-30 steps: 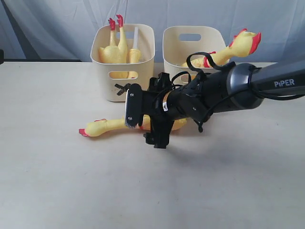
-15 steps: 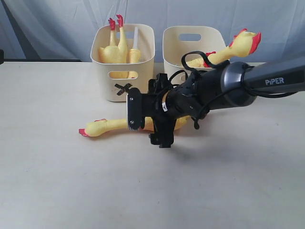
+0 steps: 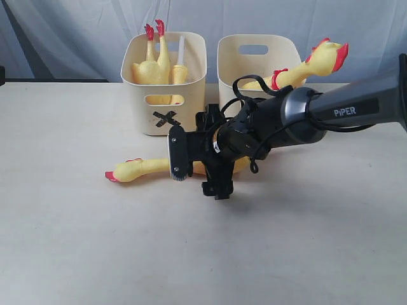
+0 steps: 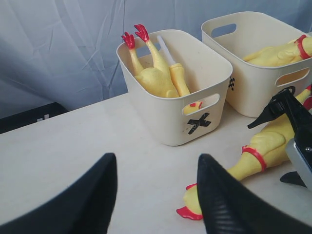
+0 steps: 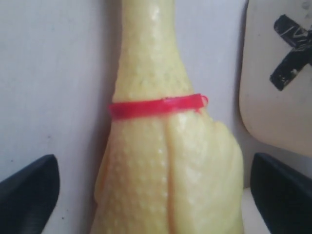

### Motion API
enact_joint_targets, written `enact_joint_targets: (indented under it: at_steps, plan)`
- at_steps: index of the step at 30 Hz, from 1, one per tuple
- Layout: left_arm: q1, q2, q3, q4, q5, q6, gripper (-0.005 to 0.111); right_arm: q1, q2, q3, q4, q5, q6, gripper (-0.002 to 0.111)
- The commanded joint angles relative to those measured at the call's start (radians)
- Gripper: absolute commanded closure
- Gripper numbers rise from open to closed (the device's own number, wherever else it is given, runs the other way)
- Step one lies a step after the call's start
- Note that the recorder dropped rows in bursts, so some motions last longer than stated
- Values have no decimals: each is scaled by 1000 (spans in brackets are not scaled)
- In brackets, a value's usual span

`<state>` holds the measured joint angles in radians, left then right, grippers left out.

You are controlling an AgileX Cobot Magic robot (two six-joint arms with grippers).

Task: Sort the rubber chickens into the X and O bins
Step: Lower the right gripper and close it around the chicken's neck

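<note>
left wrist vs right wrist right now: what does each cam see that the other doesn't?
Left wrist only: the open left gripper, the inside of the X bin with a feet-up chicken, the second bin holding another chicken, and the head end of the table chicken. Right wrist only: the open right gripper close up, fingertips either side of that chicken's body and clear of it. Both: the table chicken, its red neck band, and the black X mark.
</note>
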<state>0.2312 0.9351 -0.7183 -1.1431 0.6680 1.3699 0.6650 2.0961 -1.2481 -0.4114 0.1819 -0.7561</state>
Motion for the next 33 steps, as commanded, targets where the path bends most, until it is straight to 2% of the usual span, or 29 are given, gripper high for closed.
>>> enact_joint_targets:
  at_steps: [1,27,29,33]
  plan:
    - [4,0,2,-8,5,-5,58,-7,4,-4,-11,14,-3,4]
    - [4,0,2,-8,7,-5,58,-9,4,-4,-7,32,10,5]
    - [4,0,2,-8,7,-5,58,-9,4,-4,-7,34,13,10]
    - [4,0,2,-8,9,-5,58,-9,4,-4,-7,30,15,36]
